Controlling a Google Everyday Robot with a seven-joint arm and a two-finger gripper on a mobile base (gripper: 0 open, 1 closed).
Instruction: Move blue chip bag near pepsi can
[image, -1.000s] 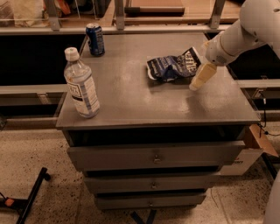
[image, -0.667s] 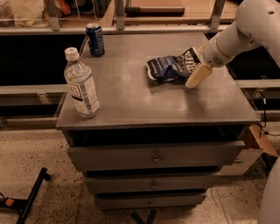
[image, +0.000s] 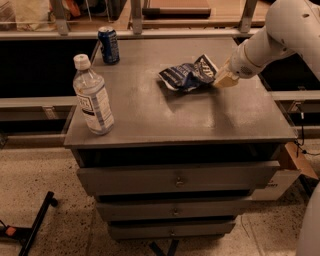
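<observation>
The blue chip bag (image: 190, 74) lies crumpled on the grey cabinet top (image: 165, 115), right of centre towards the back. The pepsi can (image: 108, 45) stands upright at the back left corner, well apart from the bag. My gripper (image: 223, 79) comes in from the right on the white arm and sits at the bag's right end, touching or almost touching it.
A clear water bottle (image: 93, 96) with a white cap stands at the front left of the top. Drawers (image: 177, 178) fill the cabinet front below. A rail and shelving run behind the cabinet. A cardboard box (image: 295, 160) sits low on the right.
My gripper has moved slightly down and to the left, from beside the bag's lower right edge to its right end. The bag has moved a little to the left; the can and bottle have not moved.
</observation>
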